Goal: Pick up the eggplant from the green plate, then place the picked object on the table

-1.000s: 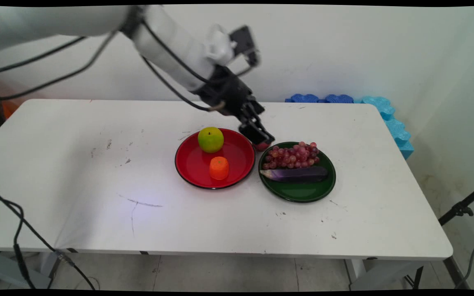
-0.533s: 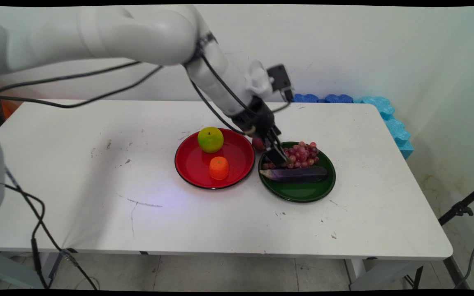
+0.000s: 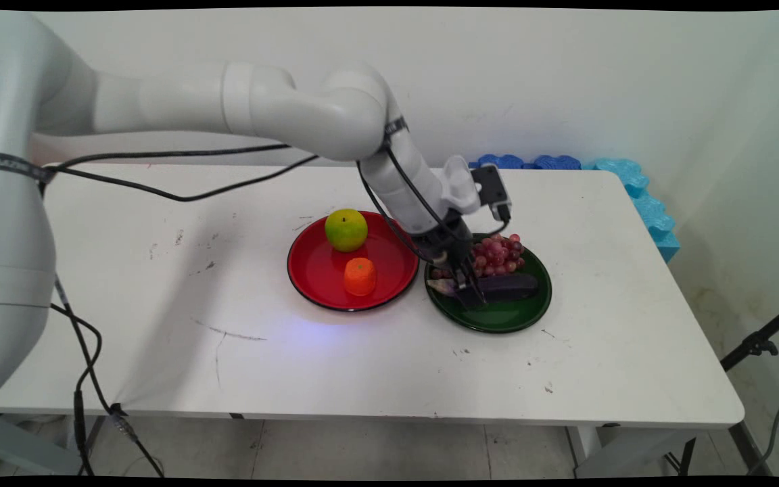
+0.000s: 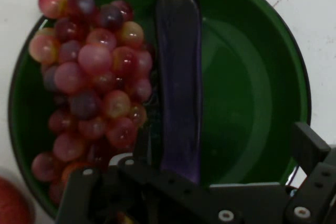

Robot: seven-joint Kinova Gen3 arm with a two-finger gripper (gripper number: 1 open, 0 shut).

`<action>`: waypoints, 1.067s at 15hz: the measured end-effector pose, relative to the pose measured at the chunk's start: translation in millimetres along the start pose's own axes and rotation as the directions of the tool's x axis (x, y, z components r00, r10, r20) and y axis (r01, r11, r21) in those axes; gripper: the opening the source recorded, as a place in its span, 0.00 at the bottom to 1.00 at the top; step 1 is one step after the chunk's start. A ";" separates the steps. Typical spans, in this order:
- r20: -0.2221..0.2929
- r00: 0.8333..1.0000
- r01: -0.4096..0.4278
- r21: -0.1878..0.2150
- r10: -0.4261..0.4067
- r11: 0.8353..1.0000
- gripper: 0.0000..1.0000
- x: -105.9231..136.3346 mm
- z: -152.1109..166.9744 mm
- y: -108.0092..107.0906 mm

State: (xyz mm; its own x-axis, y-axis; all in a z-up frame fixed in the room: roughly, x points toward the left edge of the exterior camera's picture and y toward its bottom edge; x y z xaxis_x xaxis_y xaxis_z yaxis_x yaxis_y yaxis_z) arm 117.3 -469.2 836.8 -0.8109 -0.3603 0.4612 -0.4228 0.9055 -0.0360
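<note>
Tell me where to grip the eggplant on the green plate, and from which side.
Probably from above, across the eggplant near its middle, one finger each side of its long axis: it lies flat on the green plate and is long and narrow. The grapes crowd one side, so that finger has little room. The gripper is over the stem end.

Eggplant and grapes on the green plate, under the tool.
The dark purple eggplant point(image 4: 179, 85) lies flat across the green plate point(image 4: 252, 103), the red grapes point(image 4: 97, 87) touching its side; the tool point(image 3: 468, 292) is down over the eggplant's pale-tipped end.
</note>
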 end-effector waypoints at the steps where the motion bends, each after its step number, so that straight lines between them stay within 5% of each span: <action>1: 0.004 1.000 -0.001 -0.004 0.001 1.000 1.00 0.9 7.9 0.6; 9: 0.020 1.000 -0.013 -0.012 0.013 1.000 1.00 8.1 48.9 1.8; 10: 0.020 1.000 -0.014 -0.012 0.014 1.000 0.00 8.8 52.3 1.8; 16: 0.010 0.999 -0.035 -0.004 0.035 0.999 0.00 12.7 62.1 0.0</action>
State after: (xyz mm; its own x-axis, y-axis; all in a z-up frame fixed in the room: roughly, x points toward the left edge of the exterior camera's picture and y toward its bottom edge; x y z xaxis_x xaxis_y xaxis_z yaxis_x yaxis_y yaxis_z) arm 81.8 -487.7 787.6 -0.8292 -0.3305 0.4507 -0.3925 0.9185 -0.0486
